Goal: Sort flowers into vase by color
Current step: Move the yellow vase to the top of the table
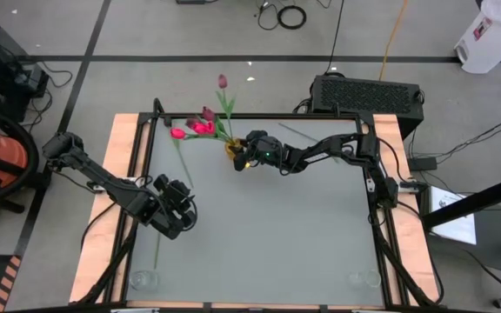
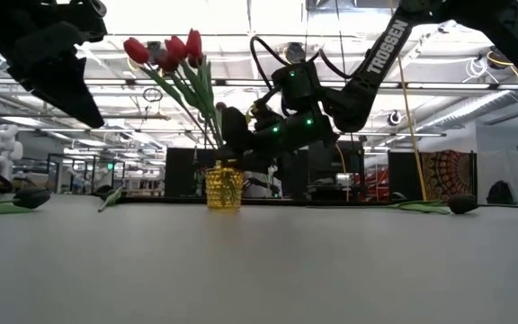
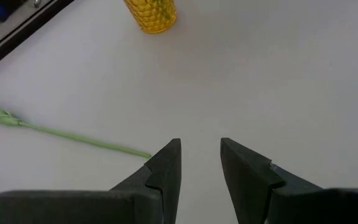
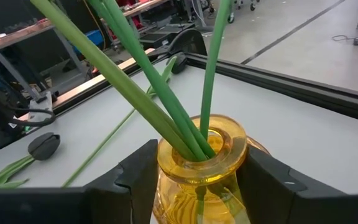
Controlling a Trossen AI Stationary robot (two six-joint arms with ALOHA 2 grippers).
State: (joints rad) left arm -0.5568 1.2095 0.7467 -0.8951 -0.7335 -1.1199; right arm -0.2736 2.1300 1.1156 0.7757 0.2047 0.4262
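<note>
Green stem (image 3: 79,139) lying flat on the table (image 1: 268,243) just ahead of the left gripper (image 1: 181,211) — its fingers sit apart with nothing between them, low on the left side. Further right, the yellow vase (image 4: 201,165) stands near the back edge, holding the flowers (image 2: 165,49) — right gripper (image 1: 243,156) has its fingers clamped on the vase's neck.

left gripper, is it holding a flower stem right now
No, the left gripper is open with bare table between its fingers; a green stem lies beside it.
</note>
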